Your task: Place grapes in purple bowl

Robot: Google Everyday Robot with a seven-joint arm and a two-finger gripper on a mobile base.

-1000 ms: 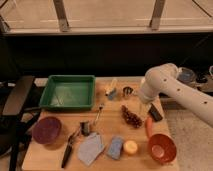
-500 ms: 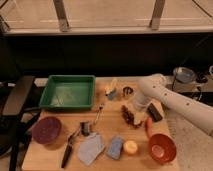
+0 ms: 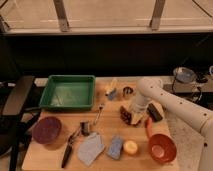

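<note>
Over the last 1 second the arm (image 3: 172, 104) had come down and moved a little to the robot's side of the table (image 3: 46, 158); the gripper (image 3: 133, 112), which was above and beside the grapes (image 3: 123, 116) before, now stood directly upon them, near the middle of the table; the grapes themselves lay at the same place as before, just beside the orange carrot-like piece (image 3: 148, 126), so they were not lifted yet; whether the gripper was open or already closed on the cluster, I could not tell, because its own body covered that part; in my judgement this meant the reaching step was finished and the grasp was the step in hand; the purple bowl (image 3: 46, 130) waited well apart, at the left edge of the table, in front of the green tray (image 3: 67, 78), with nothing visible inside; the whole carrying across the table remained to do, and the orange bowl (image 3: 161, 147), which was much nearer, was not the goal.
</note>
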